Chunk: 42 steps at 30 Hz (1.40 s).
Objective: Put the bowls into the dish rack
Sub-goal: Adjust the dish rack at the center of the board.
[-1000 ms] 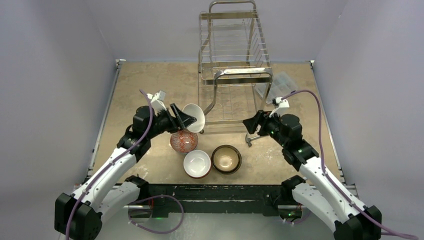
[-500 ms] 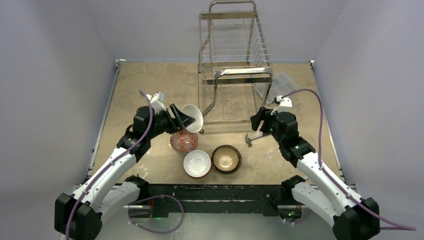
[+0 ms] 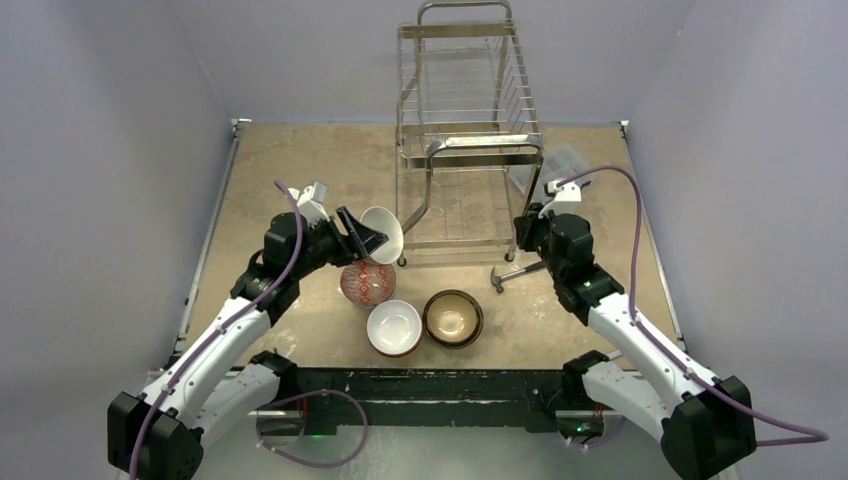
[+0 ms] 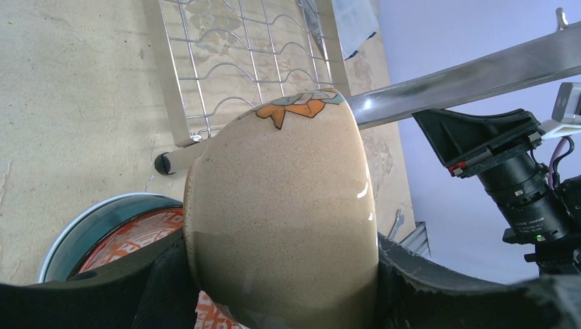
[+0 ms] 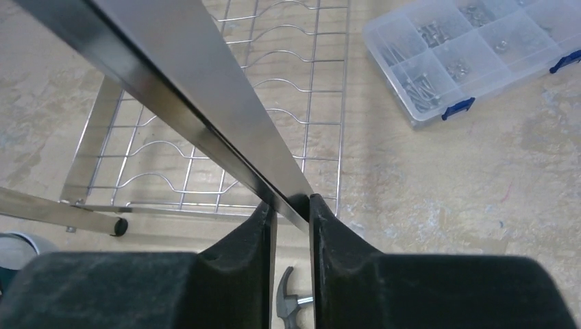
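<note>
My left gripper (image 3: pixel 366 240) (image 4: pixel 281 281) is shut on a tan bowl (image 3: pixel 385 232) (image 4: pixel 281 205) with a white inside, held tilted by the left front leg of the dish rack (image 3: pixel 468 140). My right gripper (image 3: pixel 527 232) (image 5: pixel 292 209) is shut on the rack's front right chrome bar (image 5: pixel 205 89). Three more bowls stand on the table in front of the rack: a red-and-white patterned one (image 3: pixel 367 283) (image 4: pixel 130 233) under the held bowl, a white one (image 3: pixel 394 327) and a dark brown one (image 3: pixel 453 317).
A small hammer (image 3: pixel 515 273) (image 5: pixel 291 301) lies on the table just below my right gripper. A clear plastic compartment box (image 3: pixel 562 165) (image 5: pixel 473 55) sits right of the rack. The rack's lower wire shelf (image 5: pixel 226 157) (image 4: pixel 246 55) lies between both arms.
My right gripper has moved forward and right to the rack's front right bar and closed on it. My left gripper still holds the tan bowl in nearly the same place.
</note>
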Each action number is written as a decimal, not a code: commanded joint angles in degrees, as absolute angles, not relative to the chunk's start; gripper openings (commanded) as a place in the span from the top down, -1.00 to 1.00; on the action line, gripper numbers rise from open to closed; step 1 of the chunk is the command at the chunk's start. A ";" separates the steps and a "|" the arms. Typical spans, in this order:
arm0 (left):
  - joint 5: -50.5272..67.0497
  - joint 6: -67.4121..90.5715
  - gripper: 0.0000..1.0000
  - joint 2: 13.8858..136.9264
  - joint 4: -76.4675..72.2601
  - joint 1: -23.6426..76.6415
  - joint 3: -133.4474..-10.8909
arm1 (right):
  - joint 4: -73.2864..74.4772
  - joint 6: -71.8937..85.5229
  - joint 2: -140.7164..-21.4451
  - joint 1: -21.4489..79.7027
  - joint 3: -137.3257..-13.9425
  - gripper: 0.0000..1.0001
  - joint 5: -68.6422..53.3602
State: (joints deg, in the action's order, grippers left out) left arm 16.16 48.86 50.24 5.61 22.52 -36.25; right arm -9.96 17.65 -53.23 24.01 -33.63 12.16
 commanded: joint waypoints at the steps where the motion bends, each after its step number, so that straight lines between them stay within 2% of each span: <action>1: 15.51 48.27 0.46 48.99 1.44 22.24 -40.34 | -14.20 16.04 -53.15 24.43 -35.35 0.72 10.81; 3: 15.26 48.04 0.46 49.28 1.49 22.24 -40.42 | -13.06 15.85 -52.05 24.43 -35.18 0.89 10.75; 6: 14.42 47.90 0.47 49.64 1.65 22.24 -40.47 | -11.35 15.68 -49.85 24.43 -34.67 1.00 10.64; 25: 14.15 47.66 0.48 53.32 -3.32 22.15 -39.99 | 1.30 20.36 -35.59 24.43 -33.15 0.99 8.64; 27: 14.82 47.40 0.48 54.28 -4.43 22.15 -40.10 | 1.21 20.32 -35.34 24.46 -33.22 0.90 9.47; 31: 15.89 47.49 0.48 56.68 -7.03 22.17 -40.34 | 0.18 20.12 -36.55 24.50 -33.42 0.51 10.37; 36: 17.54 48.06 0.48 59.55 -10.60 22.11 -40.69 | -5.59 19.27 -39.44 24.44 -33.35 0.17 10.64; 39: 17.83 48.22 0.49 60.36 -11.84 22.15 -40.78 | -8.54 18.49 -41.13 24.44 -33.32 0.06 10.87; 42: 17.83 48.05 0.48 60.79 -12.27 22.16 -40.73 | -10.12 17.82 -42.62 24.44 -33.51 0.09 10.48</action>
State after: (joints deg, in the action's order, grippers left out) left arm 16.12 48.38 61.30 -3.70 22.50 -36.58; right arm -2.74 17.76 -41.36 24.10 -31.68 10.98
